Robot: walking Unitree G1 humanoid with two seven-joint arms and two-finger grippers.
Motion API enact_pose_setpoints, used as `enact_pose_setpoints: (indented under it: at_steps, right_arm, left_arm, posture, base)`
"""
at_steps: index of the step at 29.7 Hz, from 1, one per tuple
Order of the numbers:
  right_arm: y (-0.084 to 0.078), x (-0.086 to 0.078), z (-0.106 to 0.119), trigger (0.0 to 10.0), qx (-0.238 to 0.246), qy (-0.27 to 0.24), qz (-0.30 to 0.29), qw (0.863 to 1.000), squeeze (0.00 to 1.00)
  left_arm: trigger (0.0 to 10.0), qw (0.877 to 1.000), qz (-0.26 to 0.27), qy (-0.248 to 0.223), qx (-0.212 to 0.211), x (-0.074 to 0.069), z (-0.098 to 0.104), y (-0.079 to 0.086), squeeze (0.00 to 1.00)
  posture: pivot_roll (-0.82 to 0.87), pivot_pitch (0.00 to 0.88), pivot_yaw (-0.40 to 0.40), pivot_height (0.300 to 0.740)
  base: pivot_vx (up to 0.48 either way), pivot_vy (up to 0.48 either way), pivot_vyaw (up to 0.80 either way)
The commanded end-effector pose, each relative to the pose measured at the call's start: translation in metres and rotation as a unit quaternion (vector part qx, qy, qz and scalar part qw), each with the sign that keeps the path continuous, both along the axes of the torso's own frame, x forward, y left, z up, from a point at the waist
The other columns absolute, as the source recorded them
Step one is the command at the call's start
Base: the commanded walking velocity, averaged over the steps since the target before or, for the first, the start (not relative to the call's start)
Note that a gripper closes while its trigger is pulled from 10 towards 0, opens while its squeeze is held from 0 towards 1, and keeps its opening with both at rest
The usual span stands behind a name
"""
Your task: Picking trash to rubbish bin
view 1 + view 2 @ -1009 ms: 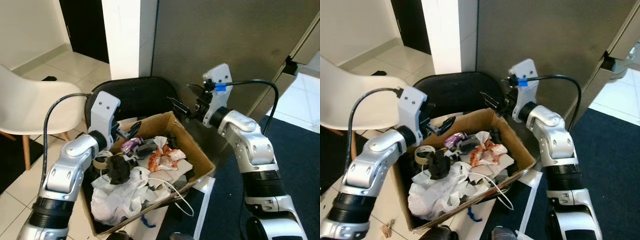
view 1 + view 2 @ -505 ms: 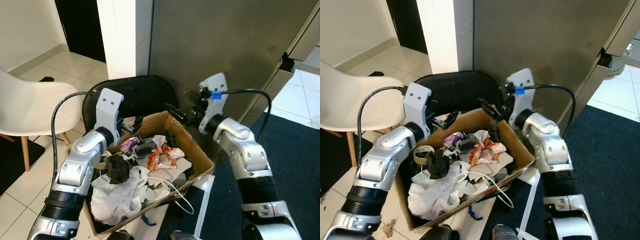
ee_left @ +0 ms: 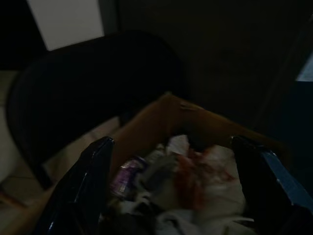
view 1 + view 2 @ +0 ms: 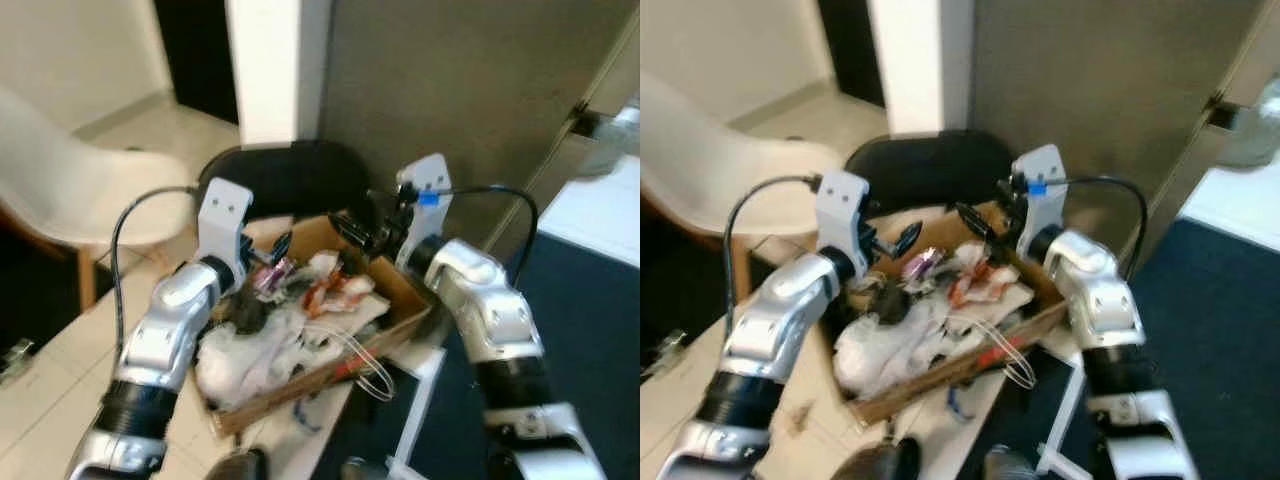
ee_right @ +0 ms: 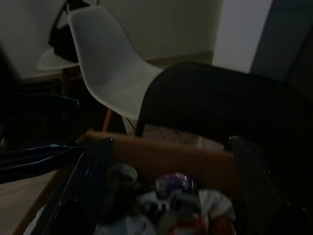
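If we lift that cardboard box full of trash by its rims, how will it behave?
The cardboard box will probably flex: its walls look thin and creased. It is likely light, holding mostly crumpled white paper. The loose white cord over the rim may snag or slide out.

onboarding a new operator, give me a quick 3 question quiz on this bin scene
1. True or false: the cardboard box holds crumpled white paper.
2. What stands just behind the box?
A. a black chair
B. a green bucket
C. a stack of plates
3. Fill in: the left gripper and the right gripper both hover over the box's far end with their fingers ____.

Key: 1 true. 2 A. 3 open, as each wrist view shows its two fingers spread wide with nothing between them.
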State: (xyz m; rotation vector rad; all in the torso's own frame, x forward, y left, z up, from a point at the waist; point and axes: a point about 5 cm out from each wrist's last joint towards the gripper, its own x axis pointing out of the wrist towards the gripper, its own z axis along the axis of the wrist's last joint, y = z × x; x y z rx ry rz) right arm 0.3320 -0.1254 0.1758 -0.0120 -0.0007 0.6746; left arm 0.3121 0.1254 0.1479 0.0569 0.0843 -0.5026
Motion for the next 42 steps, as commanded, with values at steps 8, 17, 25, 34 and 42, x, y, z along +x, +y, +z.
enact_pose_setpoints:
  at_steps: [8,17,25,34,42]
  right_arm:
    - [-0.0027,0.0002,-0.002,10.0,-0.003,0.004,-0.004,1.0,0.0]
    - [-0.0029,0.0005,-0.0023,10.0,-0.006,0.005,-0.002,1.0,0.0]
    - [-0.0025,0.0005,-0.0016,10.0,-0.004,0.003,-0.002,1.0,0.0]
    - [-0.0022,0.0007,-0.0023,10.0,-0.006,0.002,0.001,1.0,0.0]
    - [-0.0011,0.0003,-0.002,10.0,-0.005,0.002,0.002,1.0,0.0]
  left_arm:
    - [10.0,1.0,-0.005,-0.004,0.004,0.0014,0.0006,-0.0039,0.0]
    - [10.0,1.0,-0.004,-0.007,0.001,0.002,0.0013,-0.005,0.0]
    - [10.0,1.0,-0.003,-0.009,-0.002,0.0032,0.0023,-0.0064,0.0]
    - [10.0,1.0,-0.009,-0.009,-0.006,0.0047,0.0015,-0.0118,0.0]
    - [10.0,1.0,-0.008,-0.007,-0.004,0.0045,0.0003,-0.0105,0.0]
  posture:
    - [-0.04,0.0,-0.052,0.74]
    - [-0.04,0.0,-0.051,0.74]
    - [-0.06,0.0,-0.049,0.74]
    - [-0.09,0.0,-0.039,0.74]
    - [-0.09,0.0,-0.037,0.74]
  base:
    - [-0.323,0.0,0.0]
    - [-0.321,0.0,0.0]
    - [-0.32,0.0,0.0]
    - [-0.32,0.0,0.0]
    - [-0.32,0.0,0.0]
